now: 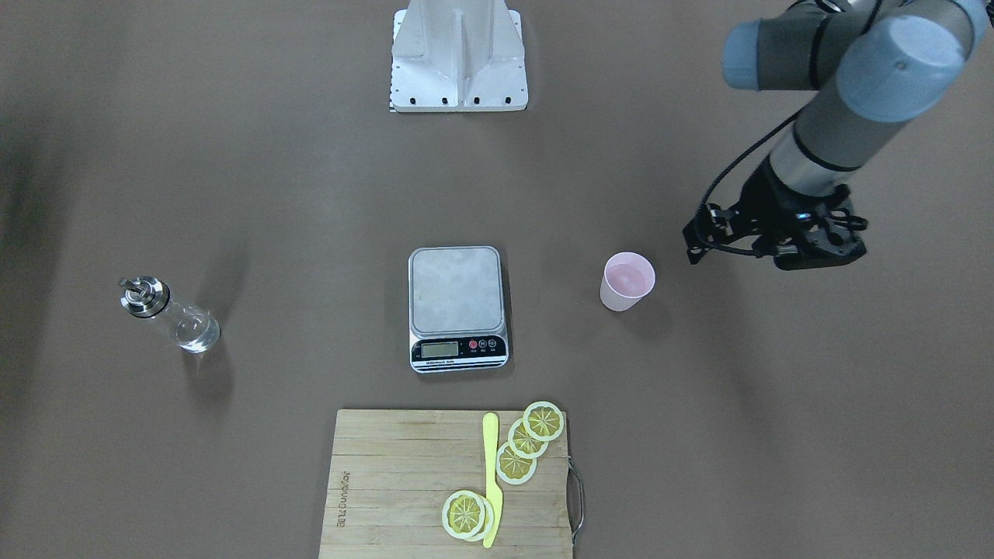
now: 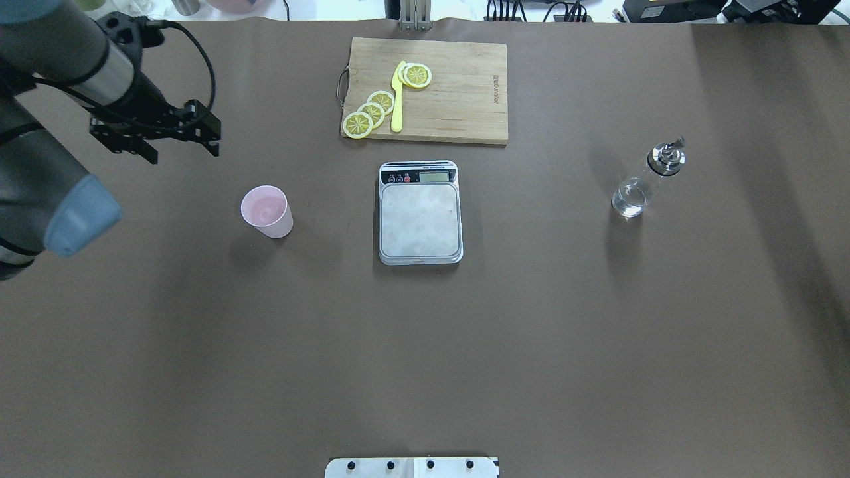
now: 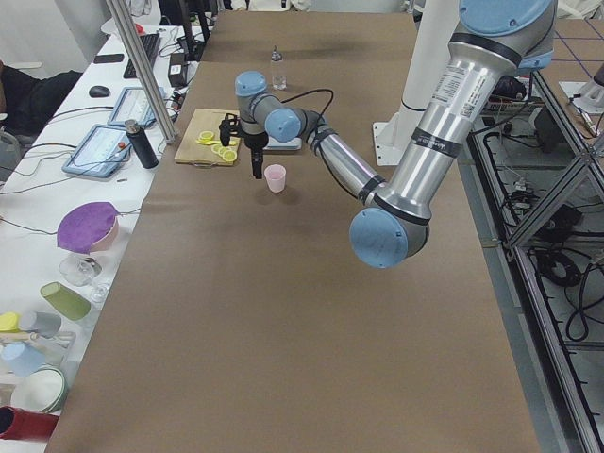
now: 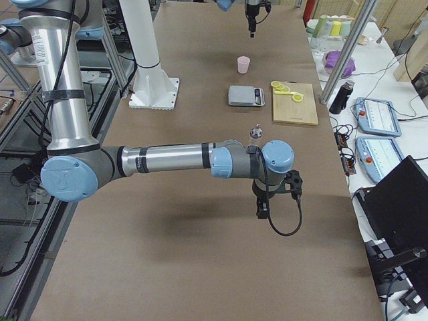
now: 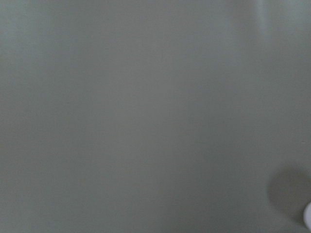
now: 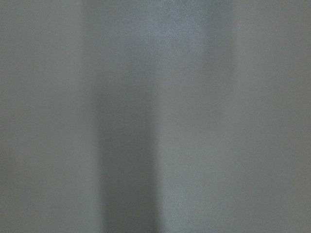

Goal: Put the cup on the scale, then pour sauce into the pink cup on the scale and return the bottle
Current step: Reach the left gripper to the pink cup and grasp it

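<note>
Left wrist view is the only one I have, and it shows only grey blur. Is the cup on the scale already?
Observer: No. The cup stands on the table, apart from the scale.
Operator: Where is the left gripper?
Observer: The left gripper hangs beside the cup, not touching it.
Operator: And the bottle?
Observer: The bottle stands on the scale's other side, untouched.
</note>
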You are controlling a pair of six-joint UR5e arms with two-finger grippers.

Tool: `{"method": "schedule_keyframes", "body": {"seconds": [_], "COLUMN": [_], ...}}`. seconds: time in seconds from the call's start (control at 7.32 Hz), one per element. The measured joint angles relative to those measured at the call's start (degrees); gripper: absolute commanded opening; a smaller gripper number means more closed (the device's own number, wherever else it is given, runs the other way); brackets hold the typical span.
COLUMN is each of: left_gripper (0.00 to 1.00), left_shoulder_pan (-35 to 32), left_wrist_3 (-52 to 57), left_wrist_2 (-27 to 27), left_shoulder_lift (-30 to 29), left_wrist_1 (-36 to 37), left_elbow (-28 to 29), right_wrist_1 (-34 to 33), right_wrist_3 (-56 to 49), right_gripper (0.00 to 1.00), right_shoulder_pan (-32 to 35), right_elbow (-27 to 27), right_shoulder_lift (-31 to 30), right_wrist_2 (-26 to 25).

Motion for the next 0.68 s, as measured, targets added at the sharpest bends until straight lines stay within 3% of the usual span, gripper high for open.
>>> {"method": "schedule_keyframes", "body": {"seconds": [0.27, 0.68], "left_gripper": [0.97, 0.96], "left_shoulder_pan": [5.0, 6.69], "left_wrist_3": [-4.93, -6.4], "left_wrist_2": [3.55, 4.91], "left_shoulder_lift": [-1.08, -0.9], "left_wrist_1": [-4.74, -9.8], "left_elbow": [3.0, 7.81], "right_wrist_1": [0.01, 0.01], "right_wrist_3": [0.0, 0.0], "right_gripper": [1.0, 1.0], "right_shoulder_pan": [0.0, 0.0], "right_elbow": [0.04, 0.33], "right_shoulder_lift": [-0.01, -0.03], "right_wrist_2": [-0.06, -0.07]}}
